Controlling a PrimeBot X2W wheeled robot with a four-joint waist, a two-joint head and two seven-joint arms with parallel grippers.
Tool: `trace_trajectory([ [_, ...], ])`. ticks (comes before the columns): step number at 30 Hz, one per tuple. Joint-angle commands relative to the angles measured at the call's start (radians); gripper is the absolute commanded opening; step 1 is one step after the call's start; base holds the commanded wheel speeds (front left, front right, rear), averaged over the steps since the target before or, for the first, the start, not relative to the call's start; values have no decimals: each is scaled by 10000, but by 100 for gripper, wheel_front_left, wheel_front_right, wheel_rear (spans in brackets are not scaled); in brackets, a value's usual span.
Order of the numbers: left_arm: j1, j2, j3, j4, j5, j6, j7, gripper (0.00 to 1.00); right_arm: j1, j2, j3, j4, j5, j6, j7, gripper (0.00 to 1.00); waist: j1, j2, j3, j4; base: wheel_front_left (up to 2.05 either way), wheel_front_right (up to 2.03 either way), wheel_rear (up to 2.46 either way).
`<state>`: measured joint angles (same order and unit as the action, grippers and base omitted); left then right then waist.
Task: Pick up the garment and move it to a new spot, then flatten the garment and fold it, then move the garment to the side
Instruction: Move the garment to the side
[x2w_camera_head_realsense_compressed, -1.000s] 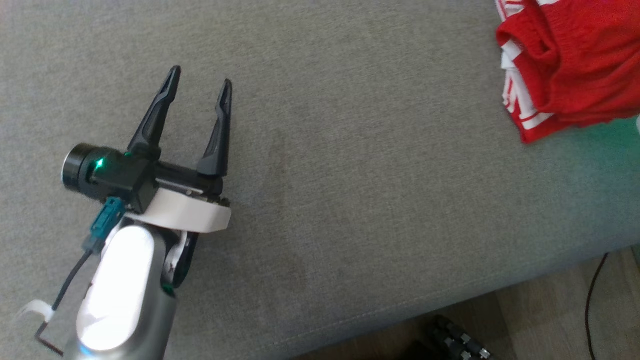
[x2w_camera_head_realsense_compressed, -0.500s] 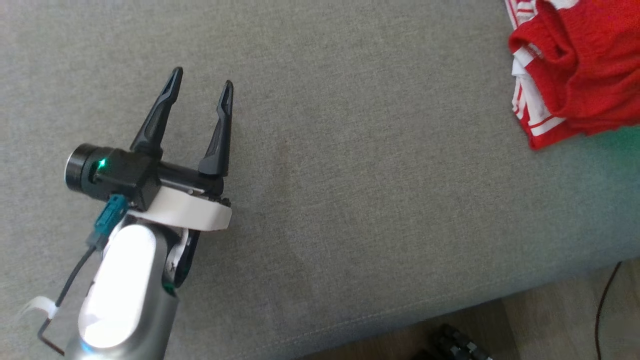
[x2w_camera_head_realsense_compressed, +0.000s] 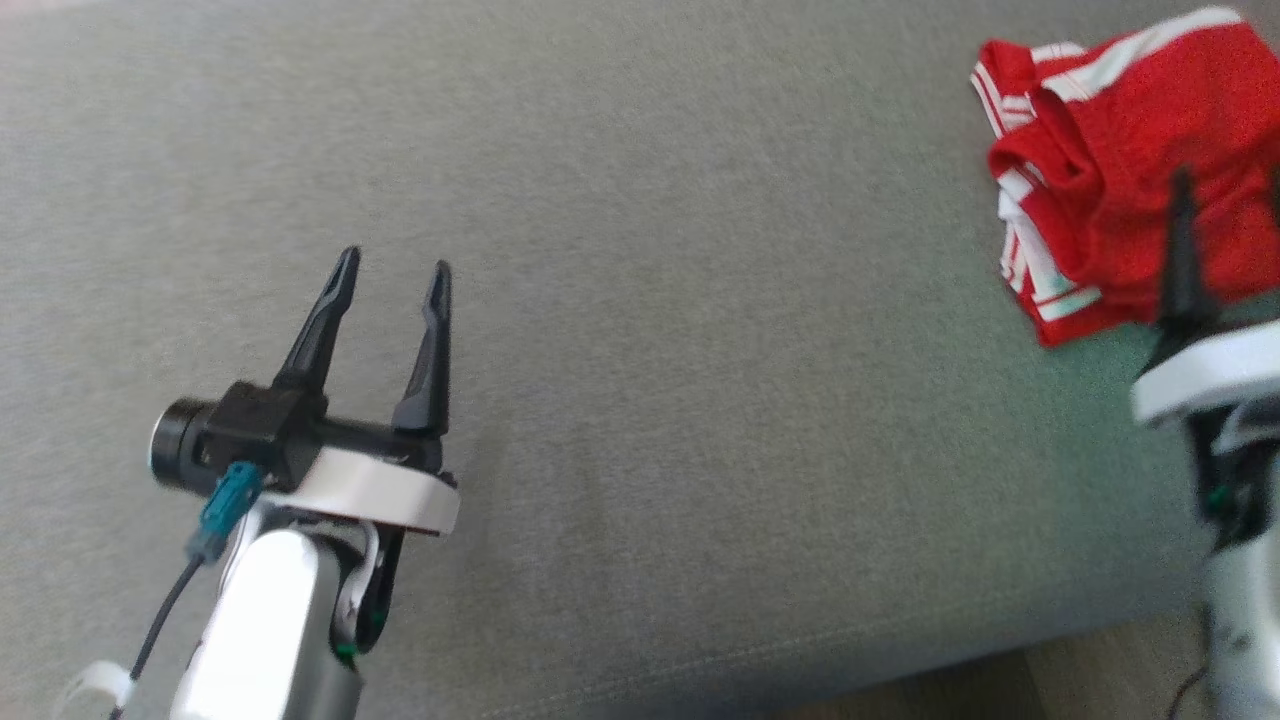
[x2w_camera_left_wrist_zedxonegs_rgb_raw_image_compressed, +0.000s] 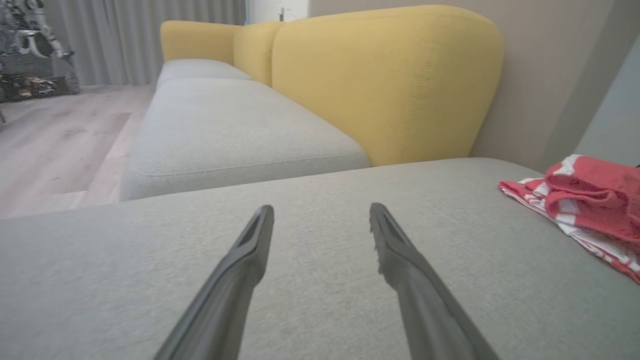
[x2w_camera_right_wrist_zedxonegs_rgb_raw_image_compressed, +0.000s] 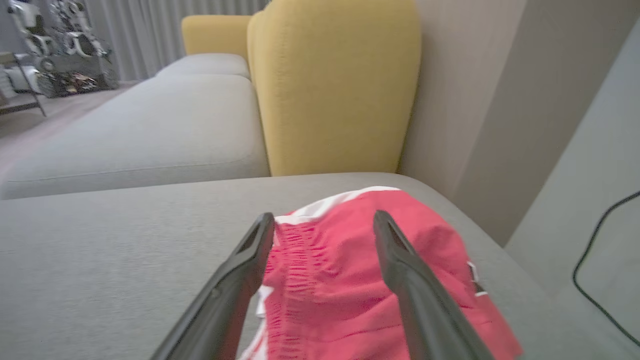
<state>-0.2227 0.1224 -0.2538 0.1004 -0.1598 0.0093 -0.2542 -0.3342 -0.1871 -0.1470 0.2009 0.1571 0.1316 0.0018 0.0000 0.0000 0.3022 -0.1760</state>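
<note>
Grey sofa seat (x2w_camera_head_realsense_compressed: 700, 300), yellow backrest (x2w_camera_left_wrist_zedxonegs_rgb_raw_image_compressed: 385, 85), curtains (x2w_camera_left_wrist_zedxonegs_rgb_raw_image_compressed: 125, 35)

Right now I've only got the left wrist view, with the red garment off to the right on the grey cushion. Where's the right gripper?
Observer: The right gripper is open and aimed at the red garment, which shows between its fingers in the right wrist view.
Operator: Is it touching the cloth?
Observer: Cannot tell. In the head view one finger overlaps the garment's near side.
Operator: Which part of the garment faces it?
Observer: A gathered band of red cloth lies just inside the left finger, with a white stripe beyond it.
</note>
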Motion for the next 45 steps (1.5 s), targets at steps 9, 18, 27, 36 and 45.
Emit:
trace_trajectory([
  [9, 541, 205, 699, -275, -205, 288, -74, 100, 1200, 1031, 1271, -1999, -174, -9, 41, 100, 0, 0, -1005, 1020, 0, 0, 0],
  [18, 1395, 346, 940, -302, -337, 604, -41, 100, 1865, 1297, 2081, -1982, -251, -9, -173, 100, 0, 0, -1855, 1530, 0, 0, 0],
  [27, 2071, 461, 865, -414, -324, 784, 183, 100, 2712, 1355, 1931, -1856, -185, -9, -204, 100, 0, 0, -2601, 1798, 0, 0, 0],
  [36, 2631, 541, 773, -578, -362, 904, 379, 100, 3278, 1366, 1943, -1957, -37, -9, -91, 100, 0, 0, -3128, 1789, 0, 0, 0],
  [45, 2798, 647, 684, -719, -290, 1035, 509, 100, 3493, 1367, 1845, -2040, 19, -9, -42, 100, 0, 0, -3304, 1876, 0, 0, 0],
])
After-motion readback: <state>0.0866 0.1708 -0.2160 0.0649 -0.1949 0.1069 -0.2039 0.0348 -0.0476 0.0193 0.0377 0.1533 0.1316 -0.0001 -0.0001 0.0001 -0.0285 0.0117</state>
